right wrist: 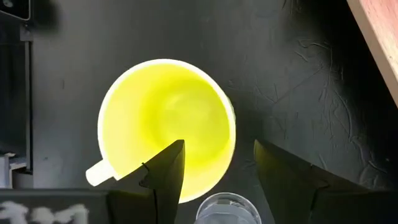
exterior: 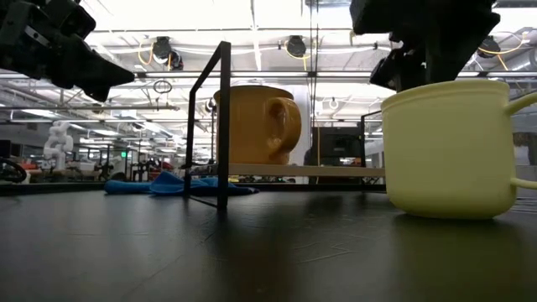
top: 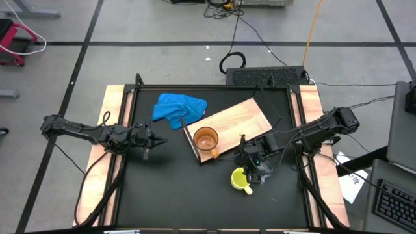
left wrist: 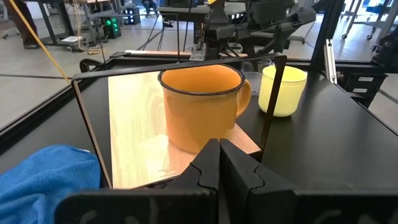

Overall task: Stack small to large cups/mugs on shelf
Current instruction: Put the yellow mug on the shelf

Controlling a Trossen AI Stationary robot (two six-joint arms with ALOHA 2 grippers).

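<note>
My right gripper (right wrist: 214, 165), fingers spread, hovers over the yellow mug (right wrist: 165, 121); I should straddle its rim squarely. Left gripper (top: 148, 138) waits clenched.

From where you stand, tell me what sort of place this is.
Probably a robotics lab or workshop: taped lines on the bare floor, cables trailing behind the table, and ceiling lights over rows of equipment beyond it.

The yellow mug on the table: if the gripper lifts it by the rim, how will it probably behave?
The yellow mug looks rigid and empty, so probably light. Its side handle may tilt it slightly. The smooth rim could slip between the open right gripper fingers.
</note>
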